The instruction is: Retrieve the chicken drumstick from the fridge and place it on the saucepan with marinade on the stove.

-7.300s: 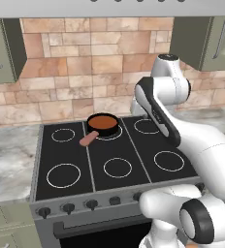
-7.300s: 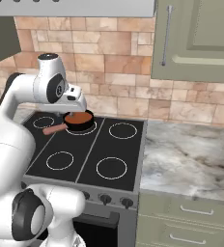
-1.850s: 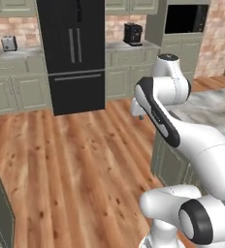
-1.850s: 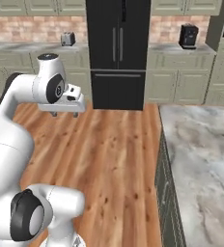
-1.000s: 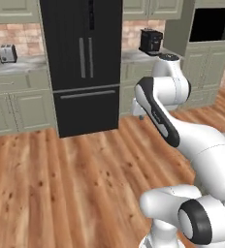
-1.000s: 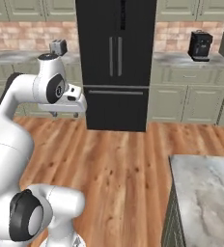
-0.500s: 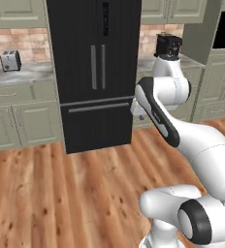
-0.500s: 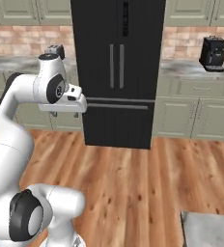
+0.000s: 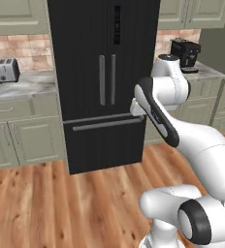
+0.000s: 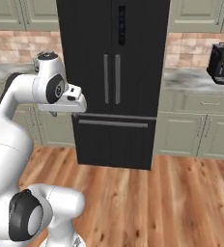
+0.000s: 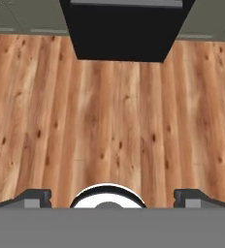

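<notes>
Left base view: the fridge [image 9: 102,82] was seen shut, handles at centre.
Hand [image 11: 112,198]: was held wide apart, nothing gripped, above the wooden floor [image 11: 109,126].

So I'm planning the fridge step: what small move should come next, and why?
Probably roll the base a little closer to the fridge, then raise the end effector toward a door handle. Both doors look shut, wood floor lies between robot and fridge, and the open, empty end effector points down at that floor.
</notes>
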Controlling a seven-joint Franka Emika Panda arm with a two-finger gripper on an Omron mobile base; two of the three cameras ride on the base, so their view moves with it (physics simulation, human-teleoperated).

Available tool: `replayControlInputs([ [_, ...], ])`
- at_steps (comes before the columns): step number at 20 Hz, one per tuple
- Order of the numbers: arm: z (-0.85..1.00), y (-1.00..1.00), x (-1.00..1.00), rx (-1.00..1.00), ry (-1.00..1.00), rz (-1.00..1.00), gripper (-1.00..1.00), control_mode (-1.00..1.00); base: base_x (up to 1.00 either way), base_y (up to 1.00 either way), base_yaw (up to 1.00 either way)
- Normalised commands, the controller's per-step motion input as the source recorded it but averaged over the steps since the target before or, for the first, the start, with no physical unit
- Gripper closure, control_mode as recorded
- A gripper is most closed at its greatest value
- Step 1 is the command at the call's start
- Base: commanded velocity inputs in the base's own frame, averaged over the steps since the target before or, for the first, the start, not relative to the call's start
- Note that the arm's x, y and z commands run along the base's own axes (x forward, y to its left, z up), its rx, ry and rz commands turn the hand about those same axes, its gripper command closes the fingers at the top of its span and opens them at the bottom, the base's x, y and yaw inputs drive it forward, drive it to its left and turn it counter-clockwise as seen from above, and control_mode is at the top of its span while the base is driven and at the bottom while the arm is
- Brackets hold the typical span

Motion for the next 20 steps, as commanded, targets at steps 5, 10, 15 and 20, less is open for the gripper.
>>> replayControlInputs([
  [5,0.00,0.00,0.00,0.00,0.00,0.00,-1.00,1.00,0.94,-0.31,0.04],
  [10,0.00,0.00,0.00,0.00,0.00,0.00,-1.00,1.00,0.48,-0.32,0.05],
  [15,0.00,0.00,0.00,0.00,0.00,0.00,-1.00,1.00,0.49,-0.21,0.08],
  [20,0.00,0.00,0.00,0.00,0.00,0.00,-1.00,1.00,0.79,-0.20,0.04],
])
